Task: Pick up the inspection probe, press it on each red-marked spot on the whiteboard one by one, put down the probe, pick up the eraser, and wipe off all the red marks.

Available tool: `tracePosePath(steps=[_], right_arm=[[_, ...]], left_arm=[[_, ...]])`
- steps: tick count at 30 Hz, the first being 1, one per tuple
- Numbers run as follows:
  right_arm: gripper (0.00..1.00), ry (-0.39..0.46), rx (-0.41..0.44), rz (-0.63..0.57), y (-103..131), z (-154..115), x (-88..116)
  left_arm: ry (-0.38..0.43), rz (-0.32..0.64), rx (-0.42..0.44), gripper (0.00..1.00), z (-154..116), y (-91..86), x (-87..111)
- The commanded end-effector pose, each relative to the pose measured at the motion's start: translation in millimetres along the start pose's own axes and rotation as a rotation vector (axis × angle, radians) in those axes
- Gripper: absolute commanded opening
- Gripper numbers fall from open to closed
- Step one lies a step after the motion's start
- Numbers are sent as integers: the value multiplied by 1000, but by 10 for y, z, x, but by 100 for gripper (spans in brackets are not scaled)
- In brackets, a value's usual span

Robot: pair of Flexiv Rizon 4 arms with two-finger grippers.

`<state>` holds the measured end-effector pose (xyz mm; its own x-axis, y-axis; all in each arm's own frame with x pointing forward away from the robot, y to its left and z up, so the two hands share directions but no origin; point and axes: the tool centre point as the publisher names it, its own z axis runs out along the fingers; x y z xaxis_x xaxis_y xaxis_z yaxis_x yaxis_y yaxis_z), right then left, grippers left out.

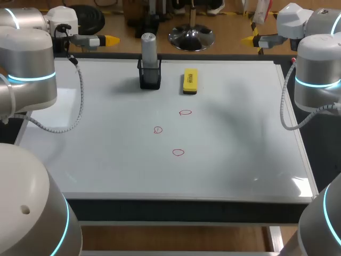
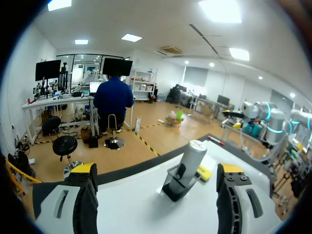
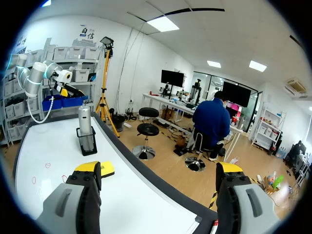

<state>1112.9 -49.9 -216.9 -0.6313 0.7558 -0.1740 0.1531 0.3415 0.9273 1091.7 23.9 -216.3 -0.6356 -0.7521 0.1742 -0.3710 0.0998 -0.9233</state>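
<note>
1. Currently your left arm [image 1: 32, 69] sits at the far-left corner of the whiteboard [image 1: 106, 165]. Its wrist is turned so that the left gripper [image 2: 156, 169] lies level above the far edge, pointing towards the middle.
2. The left gripper's yellow-tipped fingers stand wide apart and hold nothing.
3. Your right arm [image 1: 317, 74] mirrors that pose at the far-right corner. The right gripper [image 3: 158, 168] is level and points back towards the left, its fingers likewise spread wide and holding nothing.
4. The inspection probe [image 1: 148, 47], a grey cylinder, stands upright in a black mesh holder [image 1: 149, 78] near the board's far edge, a little left of the middle. In the left wrist view it is ahead of the gripper.
5. The yellow eraser [image 1: 190, 81] lies flat on the board near the holder, on its right side and not touching it.
6. Three red marks [image 1: 178, 152], small circles, are spread over the middle of the board. They are closer to you than the probe and eraser, and each is apart from the others.
7. The holder and eraser both lie between the two grippers along the far edge.
8. A grey cable [image 1: 80, 106] loops from the left arm over the board's left part.
</note>
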Motion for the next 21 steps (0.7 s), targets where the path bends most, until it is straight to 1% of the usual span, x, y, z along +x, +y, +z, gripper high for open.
tracePosePath(steps=[1,16,21], right_arm=[[100,1,-1,0,-4,1,-3],[100,1,-1,0,-4,1,-3],[100,1,-1,0,-4,1,-3]], left_arm=[[-1,0,1,100,2,2,4],[-1,0,1,100,2,2,4],[84,43,-8,100,57,-21,67]])
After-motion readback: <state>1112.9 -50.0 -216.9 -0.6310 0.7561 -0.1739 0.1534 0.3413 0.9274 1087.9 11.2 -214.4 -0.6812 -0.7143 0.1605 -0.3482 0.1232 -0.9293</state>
